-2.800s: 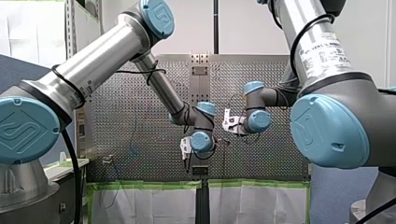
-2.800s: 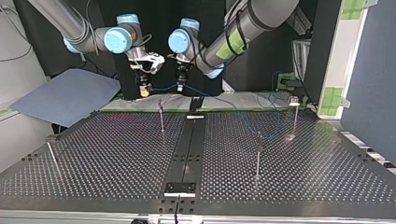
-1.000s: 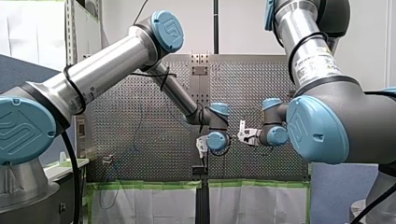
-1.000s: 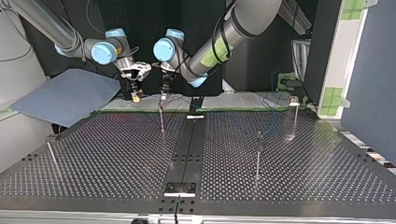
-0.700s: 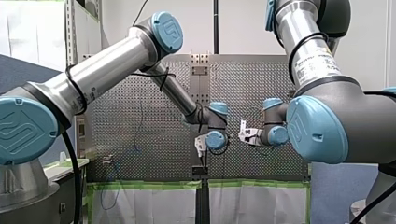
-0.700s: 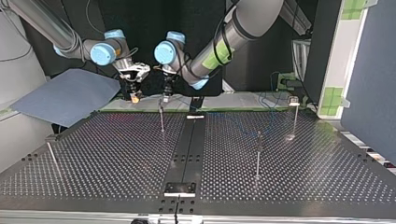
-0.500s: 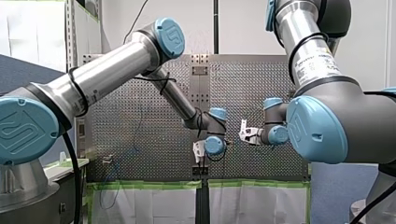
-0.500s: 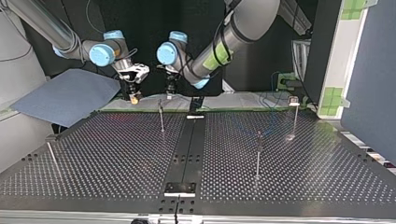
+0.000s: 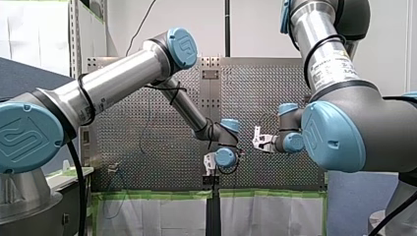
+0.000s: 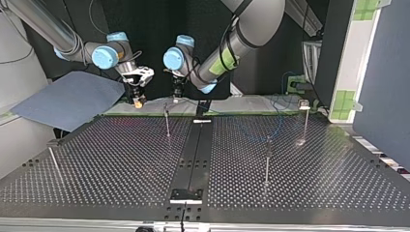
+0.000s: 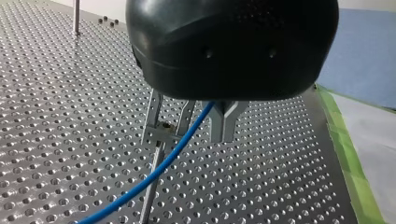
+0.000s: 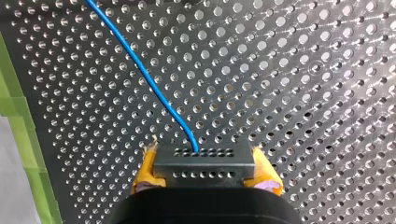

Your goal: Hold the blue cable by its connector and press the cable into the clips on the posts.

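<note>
**Right gripper.** In the top view the right gripper hangs at 11 o'clock over the perforated metal table, above its far edge. In the right wrist view its yellow pads are clamped on the two short ends of the black rectangular connector, whose face shows rows of small holes. The thin blue cable leaves the connector's forward edge and runs ahead of the gripper over the table.

**Left gripper.** In the top view the left gripper hangs at 3 o'clock of the right gripper, near it and apart. Its grip state cannot be told: the black housing hides the point where the cable meets it. In the left wrist view the blue cable comes out from under the housing and slants down across the forked metal clip on top of a thin metal post. Whether the cable is seated in the clip cannot be told.

**Posts.** In the top view the clip post stands at 7 o'clock of the left gripper. Three more thin metal posts stand on the table: one at 4 o'clock of the clip post, one at 3 o'clock, and one at 8 o'clock.
</note>
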Available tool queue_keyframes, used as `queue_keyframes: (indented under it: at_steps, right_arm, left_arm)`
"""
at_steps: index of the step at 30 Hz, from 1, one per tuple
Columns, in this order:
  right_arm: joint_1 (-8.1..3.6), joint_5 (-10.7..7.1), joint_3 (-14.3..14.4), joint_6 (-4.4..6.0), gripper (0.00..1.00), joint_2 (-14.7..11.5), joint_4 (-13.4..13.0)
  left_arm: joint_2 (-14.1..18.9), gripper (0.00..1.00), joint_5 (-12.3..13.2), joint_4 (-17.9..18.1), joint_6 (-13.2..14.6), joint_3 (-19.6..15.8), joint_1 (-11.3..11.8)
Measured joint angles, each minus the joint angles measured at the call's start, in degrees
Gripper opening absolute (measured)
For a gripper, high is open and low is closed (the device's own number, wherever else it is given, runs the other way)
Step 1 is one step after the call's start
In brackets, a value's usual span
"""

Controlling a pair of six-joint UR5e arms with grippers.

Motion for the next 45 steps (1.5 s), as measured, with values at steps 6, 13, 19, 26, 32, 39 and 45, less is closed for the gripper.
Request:
queue_keyframes:
  at_steps: [6,13,19,26,32,39,45]
  right_arm:
    - [0.00,-0.01,-0.1,-0.11,0.00,0.1,0.0]
    - [-0.05,0.06,-0.1,-0.14,0.00,0.2,0.0]
    - [-0.26,0.11,-0.2,-0.11,0.00,0.2,0.0]
    - [-0.42,0.17,-0.4,0.00,0.00,0.7,-0.4]
    - [-0.46,0.00,-1.3,-0.33,0.00,2.6,-0.3]
    - [-0.52,-0.03,-2.3,-0.15,0.00,3.0,-0.1]
    - [-0.60,-0.10,-3.2,0.00,0.00,3.0,0.1]
  left_arm:
    - [0.1,0.00,-0.3,-0.9,1.4,0.1,0.0]
    - [1.5,0.00,-0.2,-2.7,1.9,0.1,0.0]
    - [2.0,0.00,0.1,-2.0,2.1,0.1,0.1]
    - [2.0,0.00,0.8,-1.0,1.4,0.1,0.8]
    - [2.0,0.00,2.1,-1.5,1.3,0.1,1.8]
    - [2.0,0.00,3.8,-2.0,1.3,0.2,3.3]
    - [2.0,0.00,4.7,-2.4,1.3,1.2,3.9]
